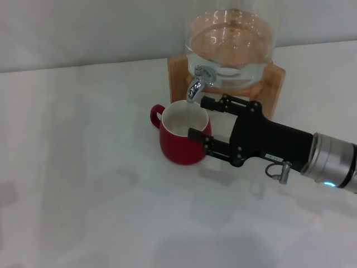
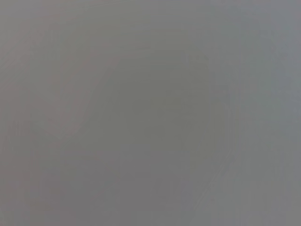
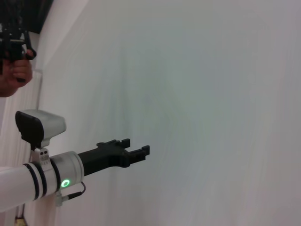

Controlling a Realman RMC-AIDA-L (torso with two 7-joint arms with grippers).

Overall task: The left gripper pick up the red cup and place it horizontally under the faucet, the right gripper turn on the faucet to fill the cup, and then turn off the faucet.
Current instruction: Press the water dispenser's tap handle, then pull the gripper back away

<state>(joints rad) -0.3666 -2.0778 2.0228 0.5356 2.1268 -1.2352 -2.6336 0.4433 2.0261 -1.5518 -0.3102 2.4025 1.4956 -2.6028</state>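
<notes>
The red cup (image 1: 178, 146) stands upright on the white table, its handle toward the left, right below the spout of the chrome faucet (image 1: 196, 84). The faucet is fitted to a clear glass jar (image 1: 230, 42) on a wooden stand (image 1: 276, 84). I see no water stream. My right gripper (image 1: 201, 119) is open just right of the cup: one finger reaches toward the spout, the other lies by the cup's right rim. My left gripper (image 3: 136, 151) is out of the head view; the right wrist view shows it held off in the air, away from the cup.
The table (image 1: 83, 167) stretches white to the left and front of the cup. The left wrist view is plain grey. In the right wrist view a person's hand (image 3: 14, 70) shows at the edge, behind the left arm.
</notes>
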